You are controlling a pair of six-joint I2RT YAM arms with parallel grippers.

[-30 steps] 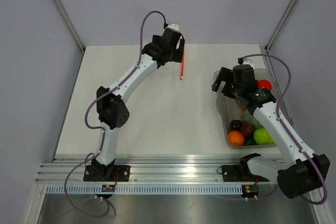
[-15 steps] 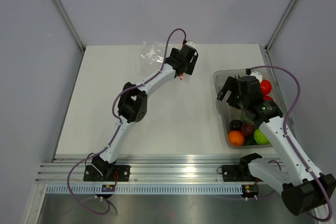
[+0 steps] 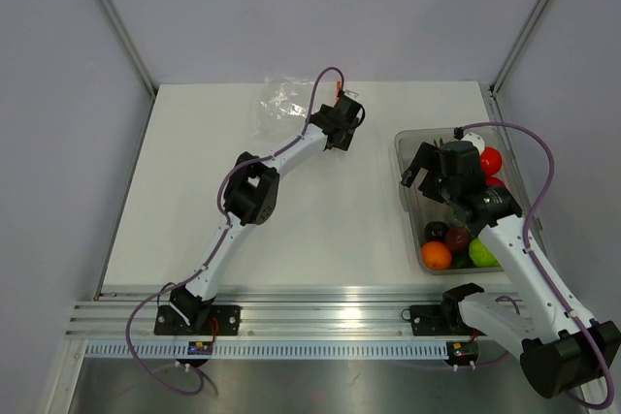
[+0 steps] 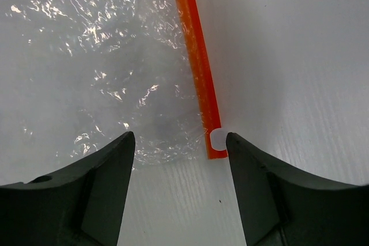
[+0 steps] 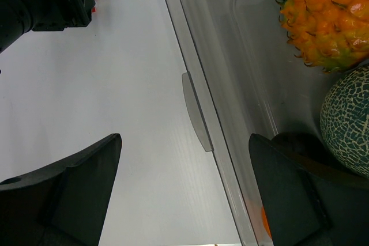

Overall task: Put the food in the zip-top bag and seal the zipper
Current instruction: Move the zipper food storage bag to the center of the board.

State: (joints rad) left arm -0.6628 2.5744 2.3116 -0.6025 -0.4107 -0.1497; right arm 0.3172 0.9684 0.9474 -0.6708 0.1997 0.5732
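The zip-top bag (image 3: 279, 102) lies crinkled and flat at the back of the table. In the left wrist view the bag (image 4: 109, 67) has its red-orange zipper (image 4: 198, 61) along the right edge, with a white tab at the near end. My left gripper (image 3: 342, 115) is closing and empty just short of the bag's near edge (image 4: 180, 142). The food lies in a clear bin (image 3: 411, 220): a red ball (image 3: 490, 159), an orange piece (image 3: 437, 255), a green one (image 3: 482, 251), a pineapple (image 5: 328, 15) and a netted melon (image 5: 349, 125). My right gripper (image 3: 419, 164) is open and empty, its jaws astride the bin's left wall (image 5: 184, 137).
The bin's wall (image 5: 230, 84) has a small handle tab (image 5: 196, 113) on its outer side. The left arm reaches across the middle of the table, elbow (image 3: 250, 191) raised. Grey walls close off the back and both sides. A metal rail (image 3: 320, 315) runs along the near edge.
The left arm has swung and refolded, and the bag now lies in view at the back of the table. The right gripper has shifted a little right over the bin.
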